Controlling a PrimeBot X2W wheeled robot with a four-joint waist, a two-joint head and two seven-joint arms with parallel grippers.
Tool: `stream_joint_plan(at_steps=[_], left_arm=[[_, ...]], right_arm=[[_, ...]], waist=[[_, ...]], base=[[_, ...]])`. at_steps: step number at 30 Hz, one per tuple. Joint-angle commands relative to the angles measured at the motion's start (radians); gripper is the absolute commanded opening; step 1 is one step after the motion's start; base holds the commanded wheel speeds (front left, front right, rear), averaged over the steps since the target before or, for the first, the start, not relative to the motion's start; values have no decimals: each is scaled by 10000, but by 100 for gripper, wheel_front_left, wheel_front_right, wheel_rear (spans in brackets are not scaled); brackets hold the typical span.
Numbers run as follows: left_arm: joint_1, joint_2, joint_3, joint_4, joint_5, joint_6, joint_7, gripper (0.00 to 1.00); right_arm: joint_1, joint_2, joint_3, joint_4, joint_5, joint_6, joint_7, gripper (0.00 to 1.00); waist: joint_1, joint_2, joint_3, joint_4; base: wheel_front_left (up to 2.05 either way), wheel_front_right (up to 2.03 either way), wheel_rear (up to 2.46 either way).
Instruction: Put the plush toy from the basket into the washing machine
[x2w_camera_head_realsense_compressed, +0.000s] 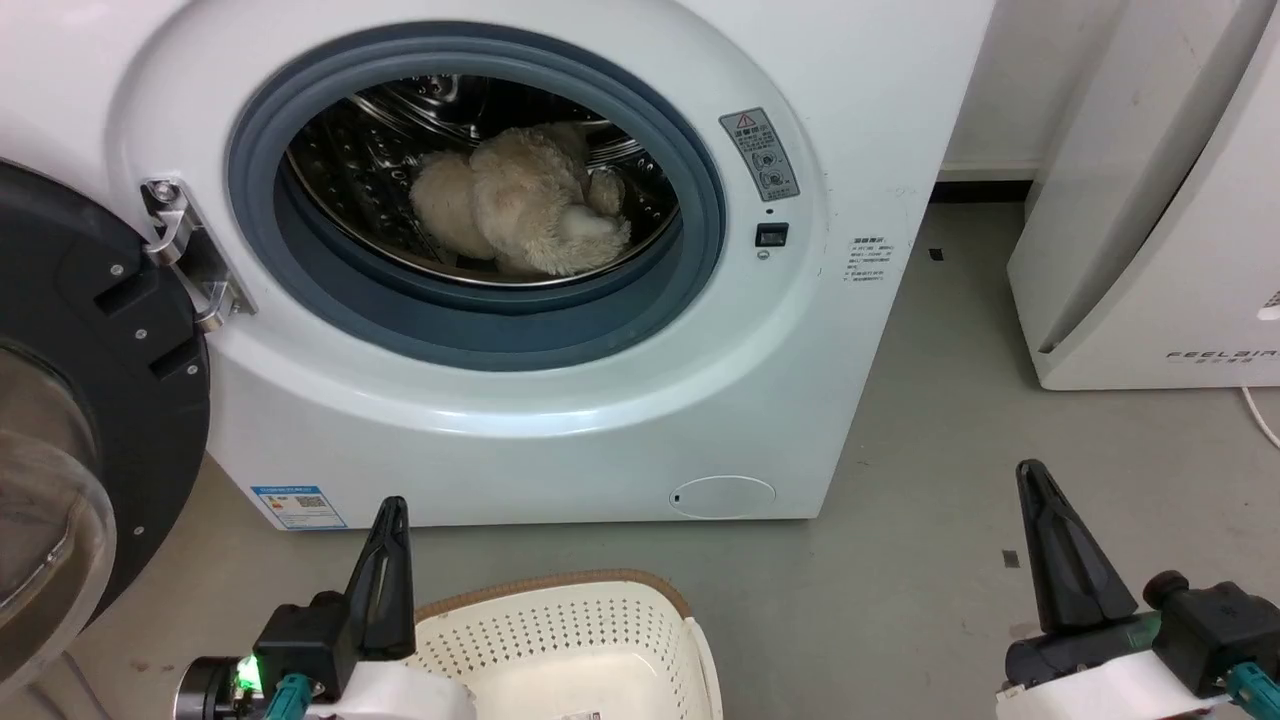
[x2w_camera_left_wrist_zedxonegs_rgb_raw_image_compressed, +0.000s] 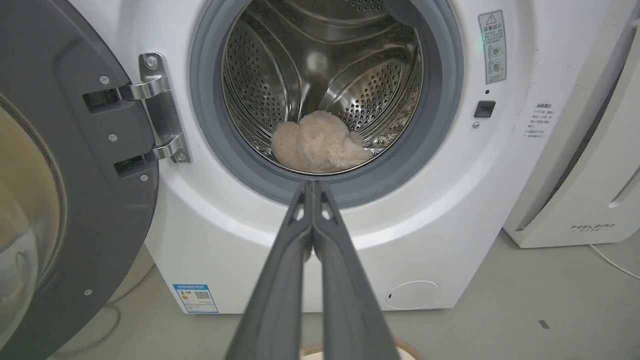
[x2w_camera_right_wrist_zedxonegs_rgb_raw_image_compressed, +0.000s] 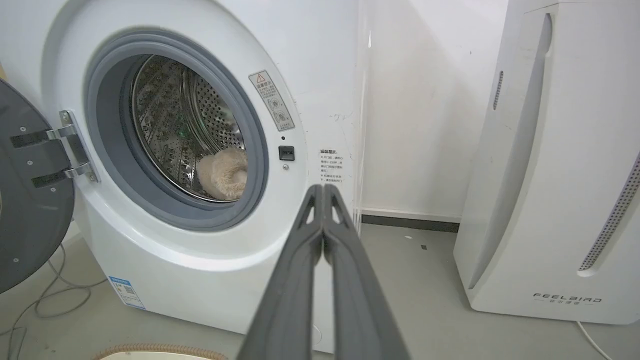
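The plush toy (x2w_camera_head_realsense_compressed: 520, 205) is lying inside the washing machine (x2w_camera_head_realsense_compressed: 560, 420), resting on the lower part of the shiny perforated drum (x2w_camera_head_realsense_compressed: 370, 150) just behind the grey gasket (x2w_camera_head_realsense_compressed: 480, 330). Its shaggy beige lumps are bunching together, and in the left wrist view the plush toy (x2w_camera_left_wrist_zedxonegs_rgb_raw_image_compressed: 317, 142) is sitting low in the round opening. In the right wrist view, part of it (x2w_camera_right_wrist_zedxonegs_rgb_raw_image_compressed: 222, 175) is peeking past the gasket's edge.

The dark-framed glass door (x2w_camera_head_realsense_compressed: 90, 330) is hanging wide open on the robot's left, carried by a steel hinge (x2w_camera_head_realsense_compressed: 185, 250).

The basket (x2w_camera_head_realsense_compressed: 560, 630) is standing on the grey floor (x2w_camera_head_realsense_compressed: 950, 450) in front of the machine, close to the robot, with its brown rim and perforated cream wall facing the head camera.

The left gripper (x2w_camera_head_realsense_compressed: 392, 515) is hovering just beside the basket's left end, clear of the machine; its jaws are pressing together and holding nothing, as the left wrist view confirms (x2w_camera_left_wrist_zedxonegs_rgb_raw_image_compressed: 313, 186). The right gripper (x2w_camera_head_realsense_compressed: 1032, 480) is hanging over the bare floor, well apart from the basket, its jaws likewise closed on nothing (x2w_camera_right_wrist_zedxonegs_rgb_raw_image_compressed: 323, 189).

A white slanted appliance (x2w_camera_head_realsense_compressed: 1150, 250) is standing to the right of the washing machine.
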Motion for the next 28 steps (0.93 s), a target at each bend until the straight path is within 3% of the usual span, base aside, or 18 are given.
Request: stream_joint_plan(at_steps=[1, 28], left_arm=[[-35, -50, 58, -33, 90, -55, 31, 0], [-88, -241, 405, -115, 473, -378, 582, 0]], right_arm=[[-52, 0, 14, 44, -76, -1, 36, 0], [-135, -1, 39, 183, -266, -3, 591, 0]], waist=[[1, 0, -4, 1], [1, 0, -174, 30]], base=[[0, 0, 0], [0, 0, 0]])
